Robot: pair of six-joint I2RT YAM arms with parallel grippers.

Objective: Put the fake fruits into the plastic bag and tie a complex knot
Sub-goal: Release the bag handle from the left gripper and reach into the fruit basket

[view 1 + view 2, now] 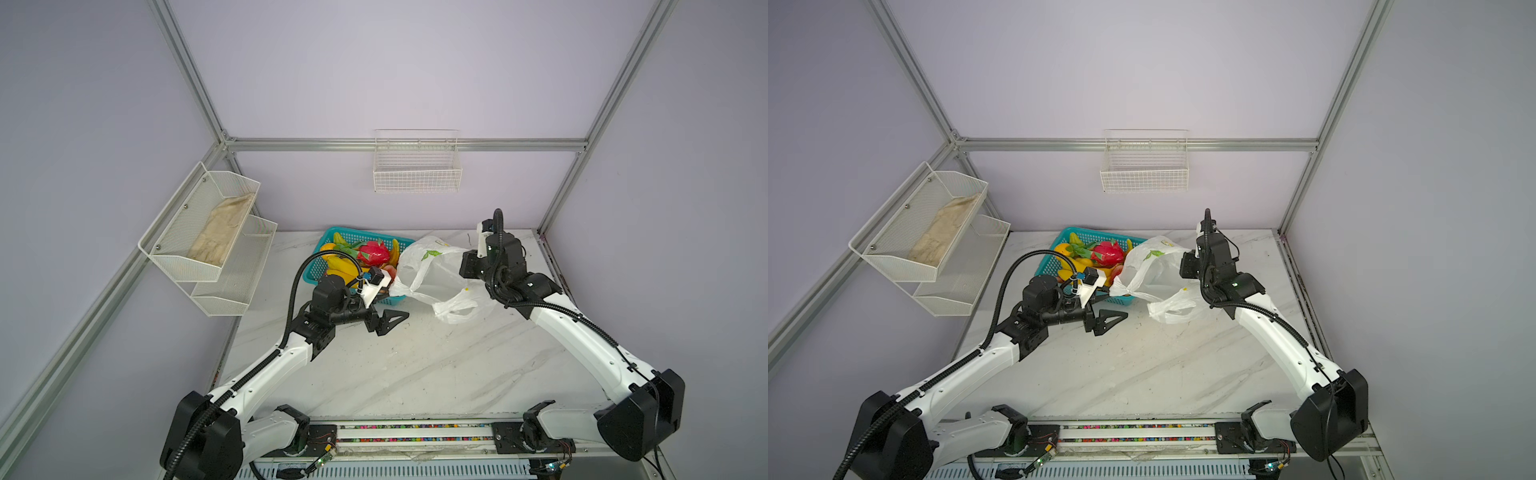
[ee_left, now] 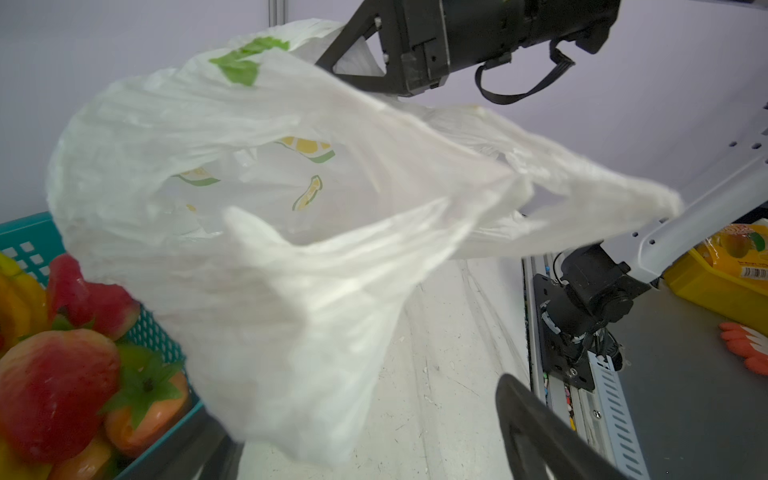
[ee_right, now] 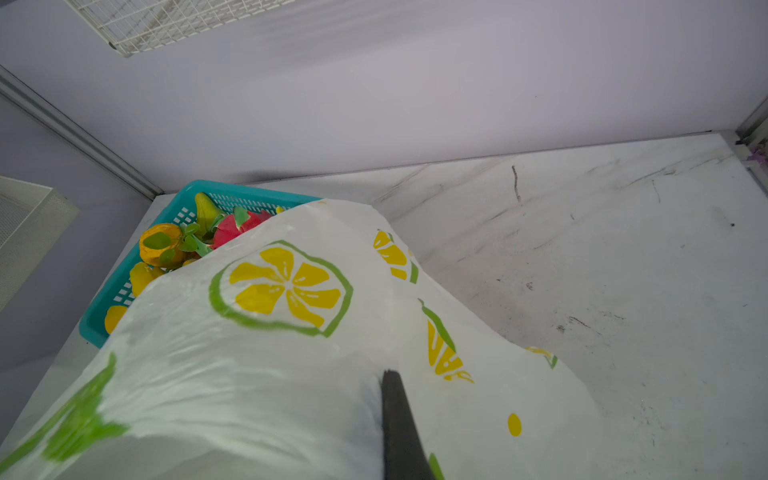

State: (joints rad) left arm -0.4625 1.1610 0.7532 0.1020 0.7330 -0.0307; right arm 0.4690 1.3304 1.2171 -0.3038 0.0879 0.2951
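Fruits [image 1: 361, 257] lie heaped in the basket [image 1: 328, 241] at the back of the table [image 1: 415, 365]. A dragon fruit [image 1: 374, 253] sits on top beside the bananas [image 1: 340, 266]. The left wrist view shows a large red fruit and an orange persimmon against the near wall, and the right wrist view shows a pear [image 3: 205, 210] at the far end. Every fruit that shows is in the basket. The bag [image 1: 432, 270] stands just right of the basket in both top views. Its left edge touches the basket's rim and its mouth is spread wide toward the left arm. One handle loop [image 1: 457, 309] hangs slack above the table in front of it. The right gripper [image 2: 326, 60] is closed on the bag's far upper edge and holds that side up off the table; its wrist view shows one dark finger lying over the lemon-printed plastic. The left gripper [image 1: 395, 305] hovers high at the basket's front right corner with its jaws spread wide. In its wrist view a blurred flap of the bag hangs between the two fingers, and neither is seen pressing on it.
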